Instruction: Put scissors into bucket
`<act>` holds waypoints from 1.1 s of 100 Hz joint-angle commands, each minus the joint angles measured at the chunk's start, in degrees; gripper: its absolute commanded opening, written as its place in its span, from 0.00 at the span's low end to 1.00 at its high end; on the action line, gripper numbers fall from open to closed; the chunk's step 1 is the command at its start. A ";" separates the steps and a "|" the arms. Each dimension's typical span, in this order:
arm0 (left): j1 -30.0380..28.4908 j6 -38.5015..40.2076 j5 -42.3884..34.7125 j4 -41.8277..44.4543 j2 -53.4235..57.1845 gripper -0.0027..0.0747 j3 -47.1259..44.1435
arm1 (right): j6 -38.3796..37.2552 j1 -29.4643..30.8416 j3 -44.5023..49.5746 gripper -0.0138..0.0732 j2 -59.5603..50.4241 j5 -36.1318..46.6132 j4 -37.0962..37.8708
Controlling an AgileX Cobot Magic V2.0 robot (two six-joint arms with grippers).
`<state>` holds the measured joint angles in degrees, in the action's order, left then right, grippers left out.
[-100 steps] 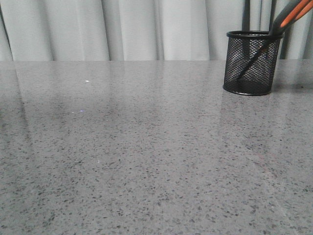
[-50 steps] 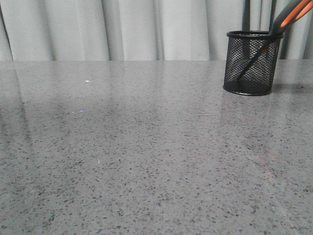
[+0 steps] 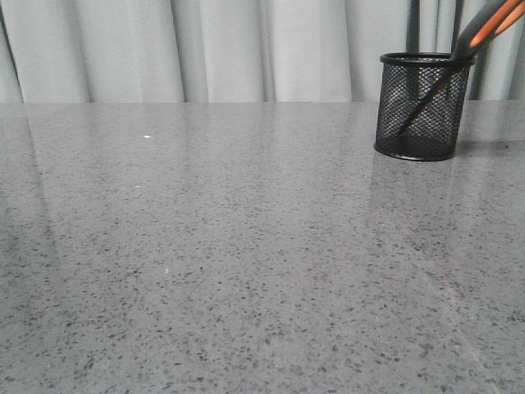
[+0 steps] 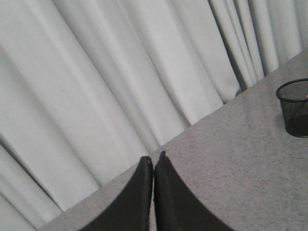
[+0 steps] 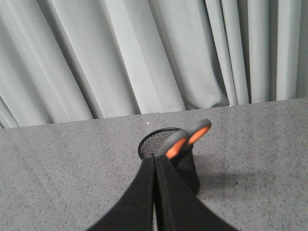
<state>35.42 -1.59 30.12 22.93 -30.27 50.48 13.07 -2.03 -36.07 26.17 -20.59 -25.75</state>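
Front view: the black wire-mesh bucket (image 3: pixel 423 105) stands upright on the grey speckled table (image 3: pixel 230 246), at the far right near the table's back edge, with pale pleated curtains (image 3: pixel 221 49) behind. The scissors (image 3: pixel 484 31) sit inside the bucket, blades down; one dark blade shows through the mesh, running on a slant from the lower left of the interior up toward the right rim. The grey handles with orange linings lean out over the right side of the rim and are cut off by the frame's upper right corner. No arm appears in the front view. Right wrist view: the right gripper (image 5: pixel 154 161) has its two black fingers pressed together along their length, tips meeting, nothing between them. The bucket (image 5: pixel 192 175) lies just beyond the fingertips in this view, partly hidden by them, with the scissors' handles (image 5: pixel 190 138) rising above its rim; whether the fingertips touch the rim cannot be told. Left wrist view: the left gripper (image 4: pixel 154 161) is likewise closed, fingers together with only a thin seam visible, empty. It is well apart from the bucket (image 4: pixel 294 107), which shows at the frame's edge on the table, a small orange fleck visible at its rim.
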 commanded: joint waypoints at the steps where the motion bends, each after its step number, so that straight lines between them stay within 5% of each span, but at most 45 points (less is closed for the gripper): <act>1: -0.19 3.10 -9.20 -1.00 5.59 0.01 -6.71 | 0.64 0.11 2.57 0.07 -4.15 5.90 -0.73; 36: -0.19 5.03 -10.81 -9.62 32.25 0.01 -27.31 | 0.64 0.11 15.55 0.08 -18.60 0.95 -0.64; 110: -0.19 5.03 -11.24 -14.57 29.97 0.01 -27.99 | 0.64 0.11 18.20 0.07 -19.74 1.22 -0.74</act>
<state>35.42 2.66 23.45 8.88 0.28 21.16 13.07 -2.03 -16.52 5.87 -23.30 -25.75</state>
